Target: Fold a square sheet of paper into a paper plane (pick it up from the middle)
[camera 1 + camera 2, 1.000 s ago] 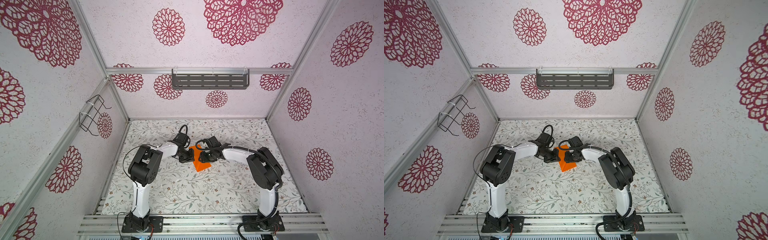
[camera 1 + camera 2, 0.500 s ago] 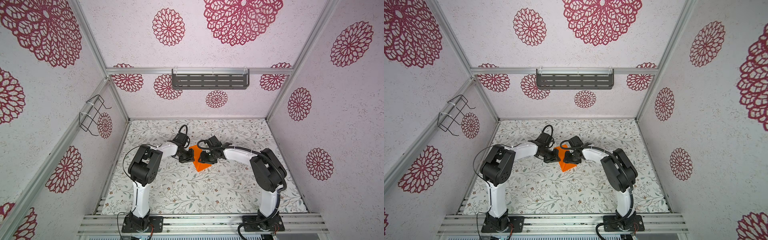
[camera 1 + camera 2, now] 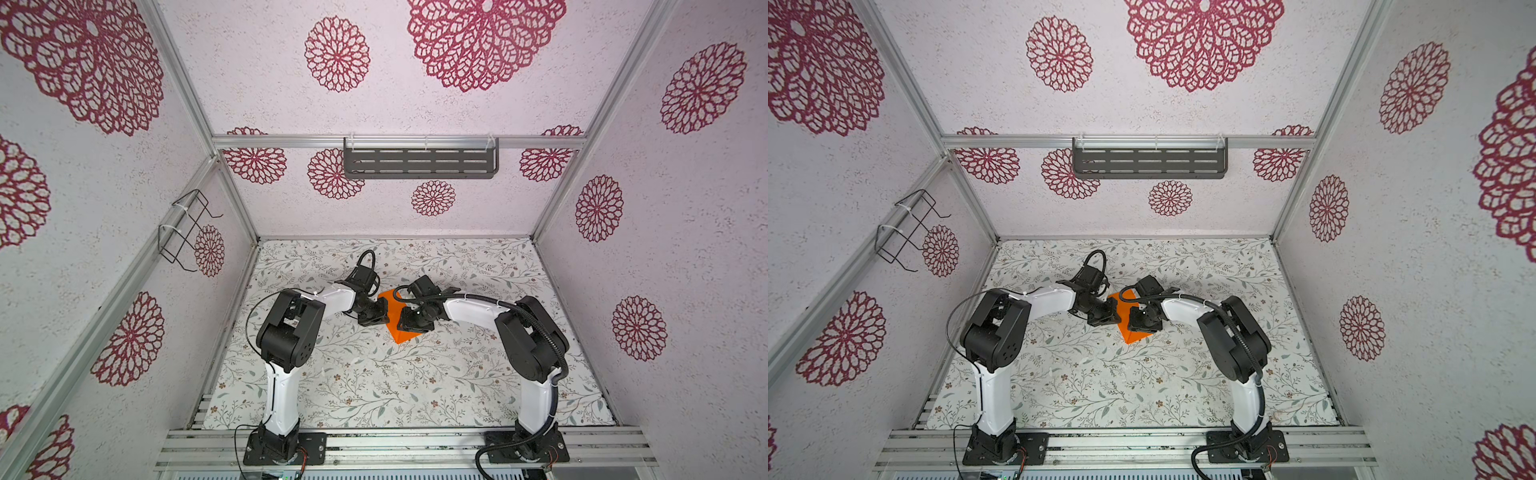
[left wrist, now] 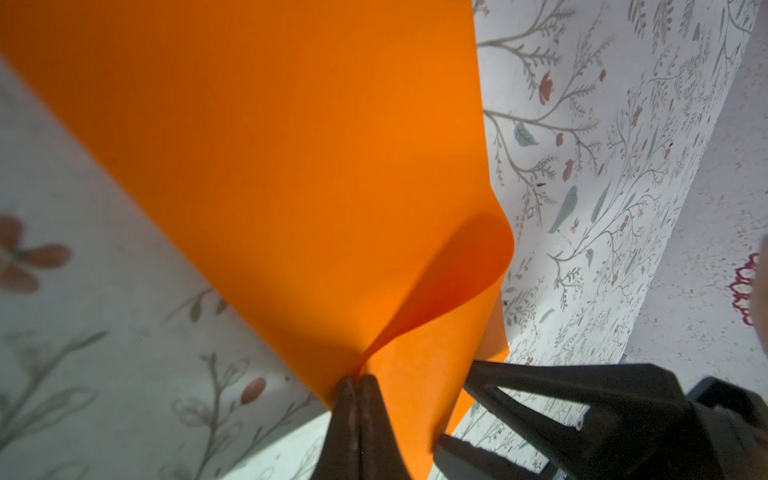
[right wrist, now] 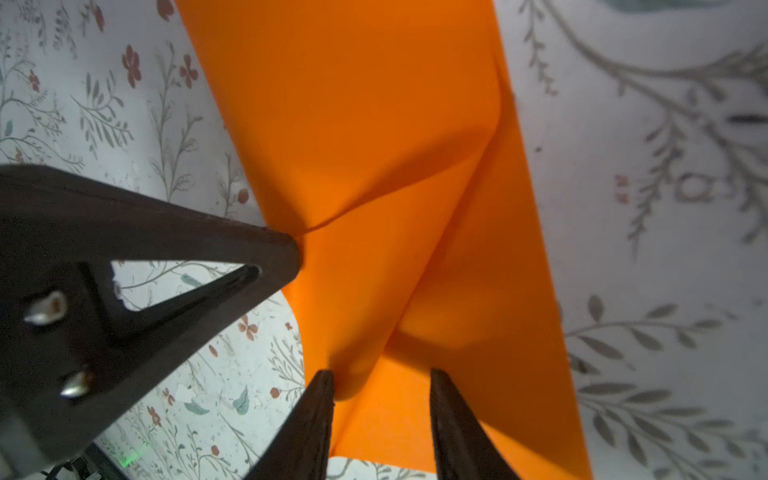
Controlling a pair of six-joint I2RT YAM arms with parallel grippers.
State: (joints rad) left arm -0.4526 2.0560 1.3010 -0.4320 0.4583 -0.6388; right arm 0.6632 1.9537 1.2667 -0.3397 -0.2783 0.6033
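The square sheet of paper [image 3: 394, 306] [image 3: 1126, 308] is bright orange and lies mid-table on the floral cloth, partly lifted and curled between both grippers. My left gripper [image 3: 380, 314] [image 3: 1111, 316] is shut on a pinched ridge of the sheet [image 4: 291, 166], its fingertips [image 4: 356, 379] pressed together on it. My right gripper [image 3: 405, 322] [image 3: 1138, 321] faces it from the other side. Its jaws [image 5: 380, 374] stand apart astride a raised curl of the paper [image 5: 374, 104], one finger [image 5: 322, 399] touching the curl. No paper plane shape shows.
The floral table cover [image 3: 374, 386] spreads around the sheet. A dark slotted shelf [image 3: 419, 163] hangs on the back wall and a wire basket [image 3: 185, 230] on the left wall. Aluminium rails [image 3: 395, 444] with both arm bases run along the front edge.
The right arm has shifted slightly at the sheet's right side. The left gripper and the paper have stayed in place.
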